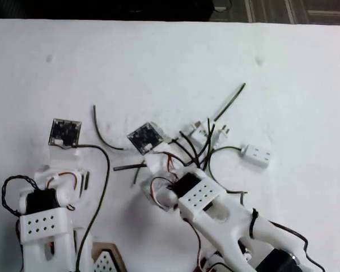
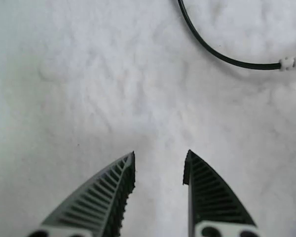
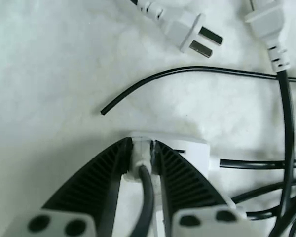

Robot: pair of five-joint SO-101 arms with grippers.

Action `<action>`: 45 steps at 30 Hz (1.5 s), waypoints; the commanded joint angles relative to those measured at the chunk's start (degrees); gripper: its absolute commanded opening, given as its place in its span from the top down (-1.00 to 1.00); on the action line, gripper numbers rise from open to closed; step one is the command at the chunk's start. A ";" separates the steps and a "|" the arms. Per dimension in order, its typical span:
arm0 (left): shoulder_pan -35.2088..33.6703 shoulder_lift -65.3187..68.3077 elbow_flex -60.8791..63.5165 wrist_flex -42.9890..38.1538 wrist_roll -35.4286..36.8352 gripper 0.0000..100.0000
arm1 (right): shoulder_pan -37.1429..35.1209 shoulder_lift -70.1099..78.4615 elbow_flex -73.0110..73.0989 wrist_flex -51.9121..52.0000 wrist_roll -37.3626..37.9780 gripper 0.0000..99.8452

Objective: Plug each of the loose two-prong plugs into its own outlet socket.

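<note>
Right wrist view: right gripper [image 3: 142, 144] pinches a plug [image 3: 139, 158] at the outlet socket [image 3: 190, 148]; left gripper [image 2: 159, 160] stands open.

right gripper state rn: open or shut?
Shut on a white plug: the right gripper clamps it from both sides, its black cord trailing back between the fingers.

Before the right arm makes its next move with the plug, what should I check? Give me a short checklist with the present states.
1. Right tool shut on held plug: ok.
2. Prongs of the held plug seated in white socket block: cannot tell, the fingers hide them.
3. Left tool open, holding nothing: ok.
4. Loose plug lying free, prongs uncovered: ok.
5. Black cables away from the block: not ok, several cross beside it.
</note>
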 commanded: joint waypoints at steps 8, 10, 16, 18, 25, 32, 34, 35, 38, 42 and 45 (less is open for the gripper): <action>-0.48 -0.75 -0.26 -1.05 -0.70 0.66 | -0.75 0.75 0.18 0.66 5.98 0.96; -0.48 -0.75 -0.26 -1.05 -0.70 0.66 | -0.75 -1.27 -0.70 1.27 5.98 0.92; -0.48 -0.75 -0.18 -1.05 -0.70 0.66 | -1.71 -10.42 -2.81 8.13 5.98 0.71; -0.48 -0.75 0.26 -1.41 -0.79 0.66 | -1.80 -13.32 -3.16 9.98 6.24 0.70; -0.48 -0.75 0.53 -1.41 -3.16 0.66 | -2.24 -22.02 -6.51 20.18 8.26 0.70; -0.48 -0.75 0.53 -1.41 -3.16 0.66 | -1.80 -23.25 -6.95 31.34 22.51 0.69; -0.48 -0.75 0.53 -1.41 -3.16 0.66 | -0.66 -23.25 -6.86 32.22 29.71 0.69; -0.48 -0.75 0.53 -1.41 -3.16 0.66 | 0.31 -23.25 -6.86 32.31 34.11 0.69; -0.48 -0.75 0.53 -1.41 -3.25 0.66 | 4.09 -23.25 -6.86 31.78 46.59 0.69; -0.48 -0.75 0.53 -1.41 -3.25 0.66 | 8.92 -23.16 -6.68 29.58 51.08 0.59; -0.48 -0.75 0.53 -1.41 -3.34 0.66 | 9.36 -23.08 -6.68 29.49 50.90 0.38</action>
